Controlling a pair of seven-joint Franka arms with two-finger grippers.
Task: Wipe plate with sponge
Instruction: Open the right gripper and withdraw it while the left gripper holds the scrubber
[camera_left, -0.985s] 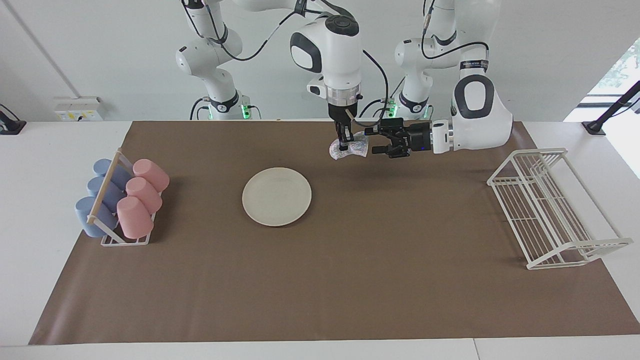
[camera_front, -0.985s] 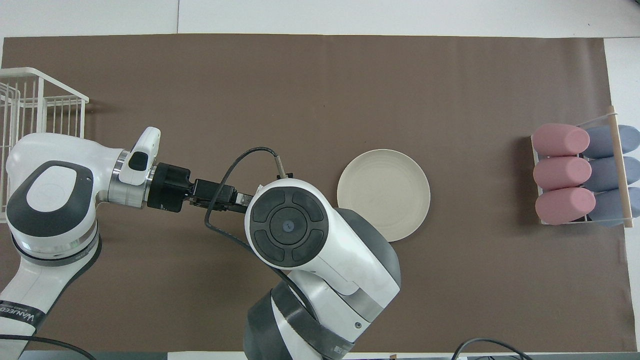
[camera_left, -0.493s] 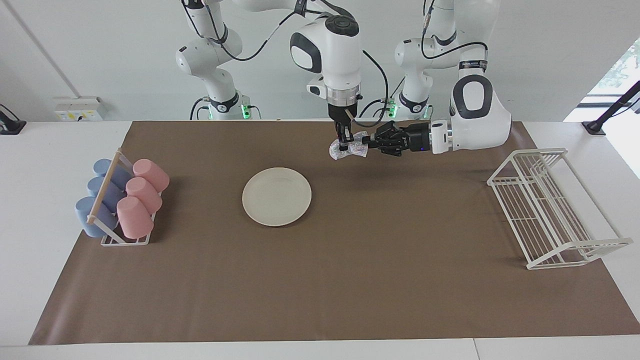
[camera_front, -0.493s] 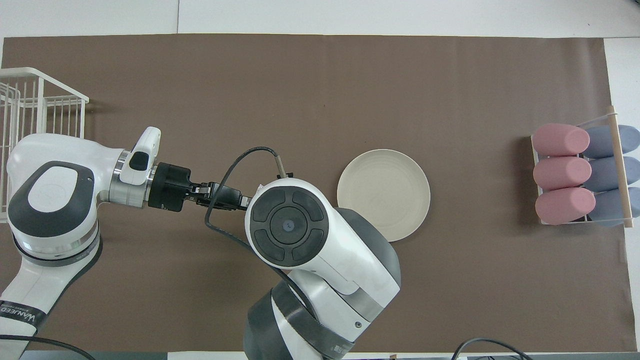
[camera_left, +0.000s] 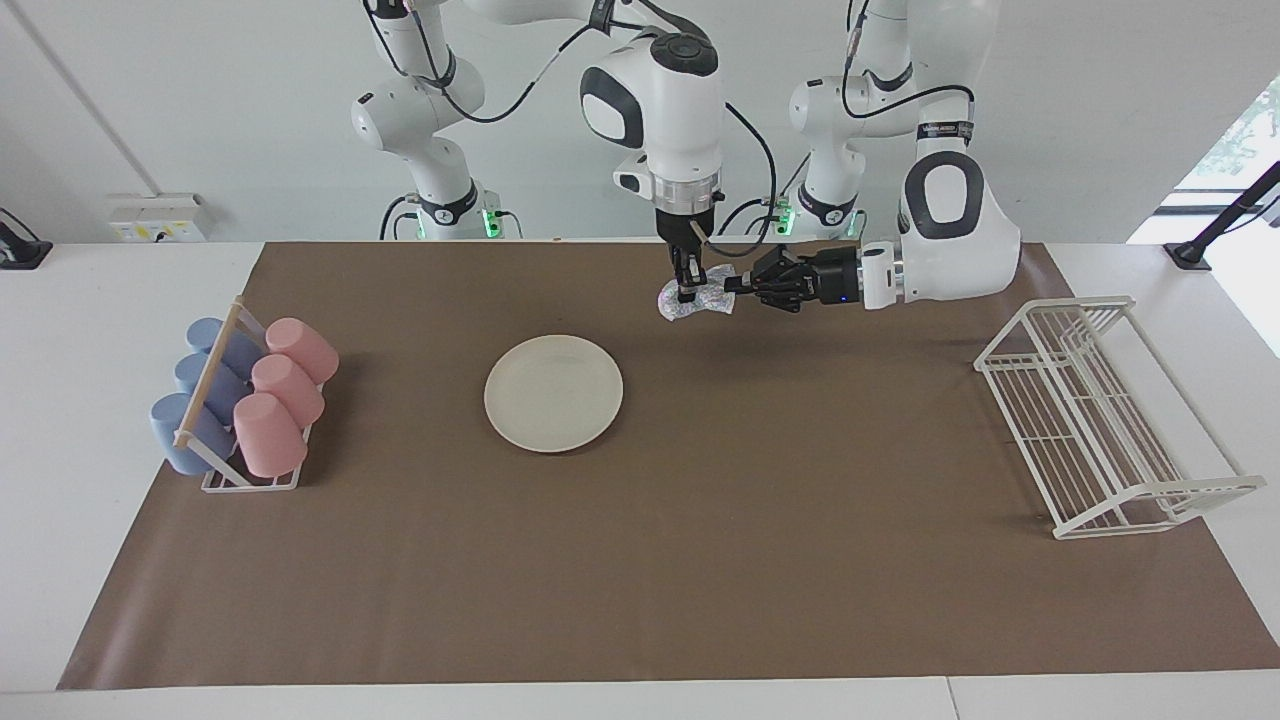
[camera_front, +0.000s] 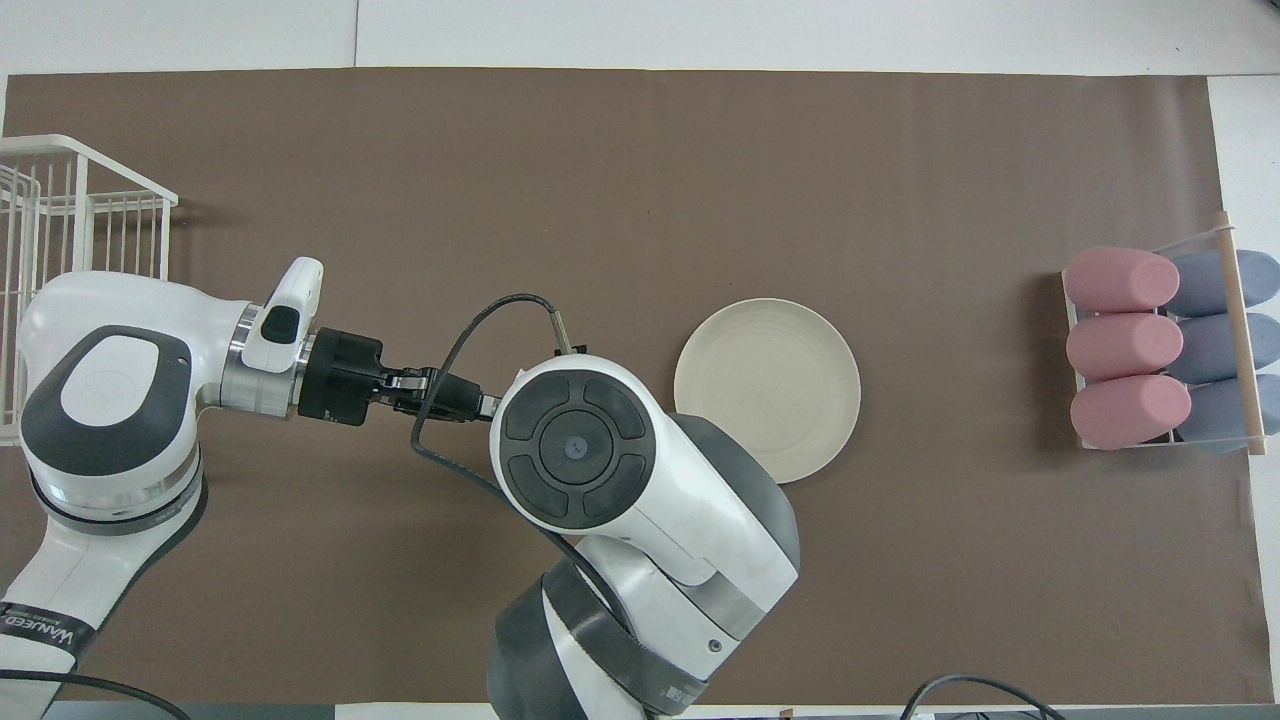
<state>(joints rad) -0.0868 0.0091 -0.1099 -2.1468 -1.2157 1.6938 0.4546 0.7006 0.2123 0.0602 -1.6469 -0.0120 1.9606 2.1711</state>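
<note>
The cream-white plate (camera_left: 553, 392) lies on the brown mat mid-table; it also shows in the overhead view (camera_front: 767, 388). The silvery sponge (camera_left: 672, 310) hangs in the air over the mat, beside the plate toward the left arm's end. My right gripper (camera_left: 686, 293) points straight down and is shut on the sponge's middle. My left gripper (camera_left: 733, 290) reaches in level and is shut on the sponge's edge. In the overhead view the left gripper (camera_front: 480, 403) shows, but the right arm's wrist hides the sponge and the right gripper.
A rack of pink and blue cups (camera_left: 245, 400) stands at the right arm's end of the mat, also in the overhead view (camera_front: 1160, 345). A white wire dish rack (camera_left: 1100, 410) stands at the left arm's end, also in the overhead view (camera_front: 60, 220).
The left gripper's fingers were open around the sponge's edge and have closed on it. Both grippers and the sponge have stayed at about the same height. The plate has not moved.
</note>
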